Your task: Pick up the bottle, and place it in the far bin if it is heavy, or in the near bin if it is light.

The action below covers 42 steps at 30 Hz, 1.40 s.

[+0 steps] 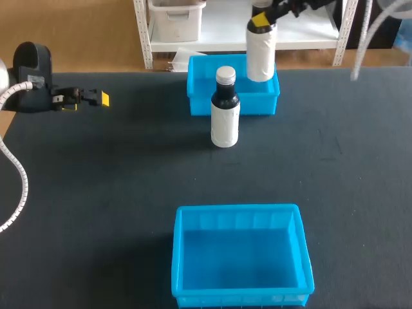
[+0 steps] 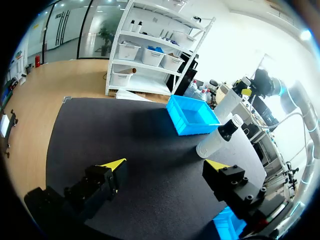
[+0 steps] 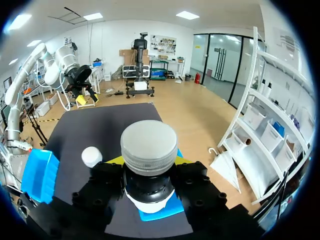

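Bottle (image 1: 261,55) held aloft, seemingly over right end of far bin (image 1: 201,102). Right gripper (image 1: 260,20) clamped on neck, just under cap. Looks like placing step, heavy verdict likely. Next move: carry left along far bin, lower inside rim, then let go. Second bottle (image 1: 225,116) stands upright just before far bin, needs clearance. Left gripper (image 1: 96,98) spread wide, holding nothing, at table's left.

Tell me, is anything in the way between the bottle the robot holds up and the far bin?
Nothing visible is. The right tool holds the bottle over the far bin. The second bottle stands in front of that bin, out of the way.
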Each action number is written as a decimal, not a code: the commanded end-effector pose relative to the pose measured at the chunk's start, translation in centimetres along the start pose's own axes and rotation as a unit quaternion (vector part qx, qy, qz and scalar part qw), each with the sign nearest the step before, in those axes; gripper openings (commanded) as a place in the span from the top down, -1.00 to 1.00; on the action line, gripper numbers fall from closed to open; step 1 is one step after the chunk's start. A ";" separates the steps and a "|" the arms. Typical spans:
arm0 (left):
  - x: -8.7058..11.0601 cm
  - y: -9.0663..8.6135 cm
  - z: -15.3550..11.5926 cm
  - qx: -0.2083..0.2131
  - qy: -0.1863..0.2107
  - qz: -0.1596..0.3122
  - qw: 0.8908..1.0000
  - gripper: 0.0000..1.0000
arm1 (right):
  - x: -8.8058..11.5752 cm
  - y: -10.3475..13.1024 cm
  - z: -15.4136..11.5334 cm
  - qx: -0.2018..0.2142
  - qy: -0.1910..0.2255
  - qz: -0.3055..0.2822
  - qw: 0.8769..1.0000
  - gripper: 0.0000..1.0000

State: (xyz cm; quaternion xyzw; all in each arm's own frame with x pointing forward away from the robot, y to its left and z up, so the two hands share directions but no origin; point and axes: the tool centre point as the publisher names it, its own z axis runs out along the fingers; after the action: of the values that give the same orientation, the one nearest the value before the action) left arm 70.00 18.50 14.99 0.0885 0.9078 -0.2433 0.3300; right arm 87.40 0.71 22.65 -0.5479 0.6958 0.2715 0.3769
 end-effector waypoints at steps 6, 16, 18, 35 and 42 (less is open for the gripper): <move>0.0 0.0 0.0 0.000 0.000 0.000 1.000 -1.00 | -0.9 -2.5 5.2 -0.023 0.000 -0.007 1.000 0.88; 0.0 0.0 0.0 0.000 0.000 0.000 1.000 -1.00 | -0.9 -3.0 9.2 -0.040 -0.011 -0.006 0.999 0.83; 0.0 0.0 0.0 0.000 0.000 0.000 1.000 -1.00 | -0.9 -2.9 9.8 -0.044 -0.012 -0.004 0.999 0.83; 0.0 0.0 0.0 0.000 0.000 0.000 1.000 -1.00 | 0.5 -2.7 14.7 -0.066 -0.029 0.000 0.997 0.84; 0.0 0.0 0.0 0.000 0.000 0.000 1.000 -1.00 | 1.7 -2.9 15.5 -0.067 -0.028 -0.005 0.997 0.78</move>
State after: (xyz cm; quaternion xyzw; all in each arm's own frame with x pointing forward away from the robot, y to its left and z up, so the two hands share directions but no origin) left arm 70.00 18.50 14.99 0.0885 0.9078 -0.2433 0.3300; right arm 91.94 10.96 12.80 -0.5469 0.6805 0.2936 0.3894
